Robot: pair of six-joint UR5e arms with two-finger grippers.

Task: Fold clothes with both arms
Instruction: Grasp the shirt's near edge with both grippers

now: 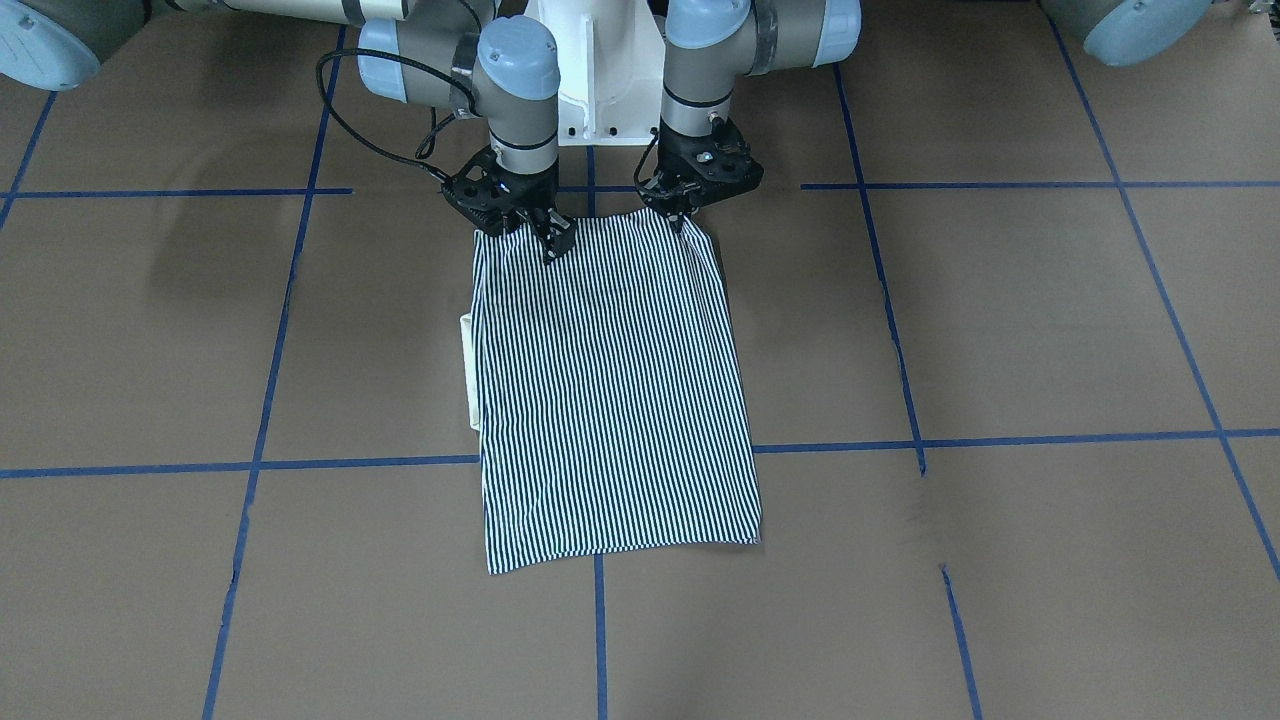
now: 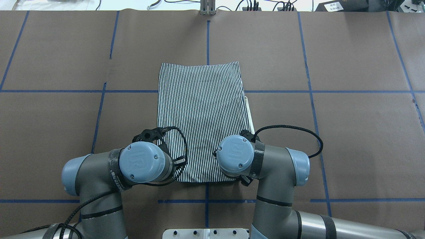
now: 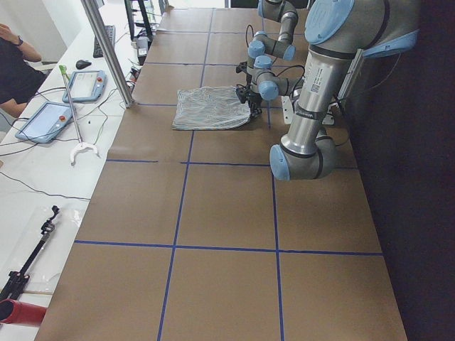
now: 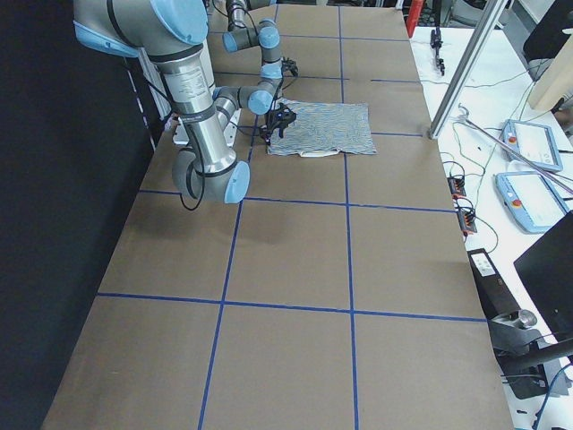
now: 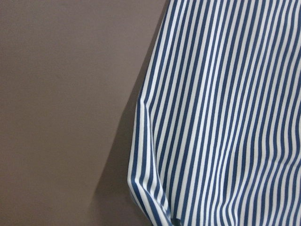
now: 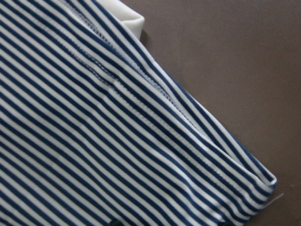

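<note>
The striped polo shirt [image 1: 615, 390] lies folded into a narrow rectangle on the brown table, its long side running away from the robot. Its cream collar [image 1: 468, 370] peeks out along one long edge. My left gripper [image 1: 680, 215] is shut on the shirt's near corner, and the left wrist view shows that corner [image 5: 150, 188] raised a little, with a shadow under it. My right gripper [image 1: 555, 240] is closing on the near hem beside the other near corner [image 6: 254, 188]. In the overhead view the wrists hide the fingertips over the shirt [image 2: 201, 109].
Blue tape lines [image 1: 600, 620] grid the brown table cover. The white pedestal base [image 1: 600, 70] stands just behind the grippers. A metal post [image 3: 106, 50], tablets [image 3: 46, 121] and a seated person [image 3: 14, 64] are on the bench past the table's far edge.
</note>
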